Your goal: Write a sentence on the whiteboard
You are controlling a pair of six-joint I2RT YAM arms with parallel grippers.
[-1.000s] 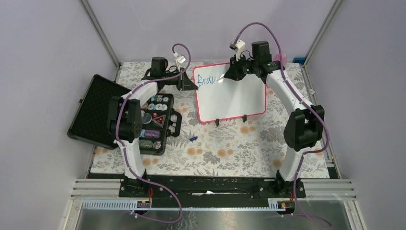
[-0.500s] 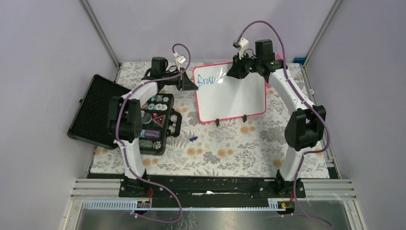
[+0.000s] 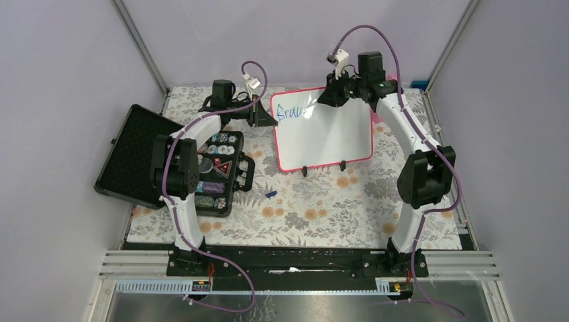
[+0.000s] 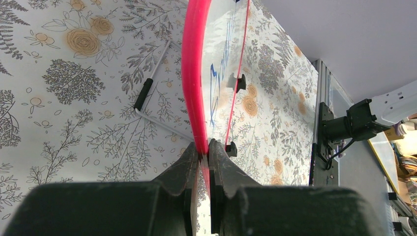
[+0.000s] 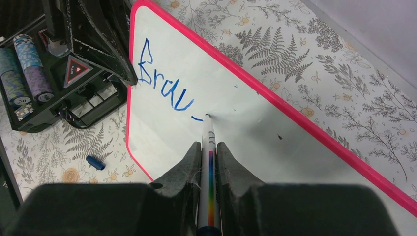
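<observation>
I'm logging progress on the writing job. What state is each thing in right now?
Whiteboard: edge clamped in the shut left gripper.
Lettering: unfinished, reads "Brav" plus a short stroke.
Marker: uncapped, gripped by the right gripper, tip on the whiteboard.
Cap: off, lying loose in front of the whiteboard.
Case: open, lid laid back.

Your whiteboard (image 3: 325, 137) has a smooth, glossy white face that catches reflections, edged by a shiny pink frame (image 4: 193, 73) that looks like plastic. The fingers (image 5: 183, 172) of the right gripper (image 5: 209, 146) are matt black, faintly grainy plastic, and the marker (image 5: 210, 169) between them has a smooth white barrel. Under it you have a matt flower-printed table cover (image 3: 315, 201), and the open case (image 3: 127, 157) shows a finely textured black lining.
</observation>
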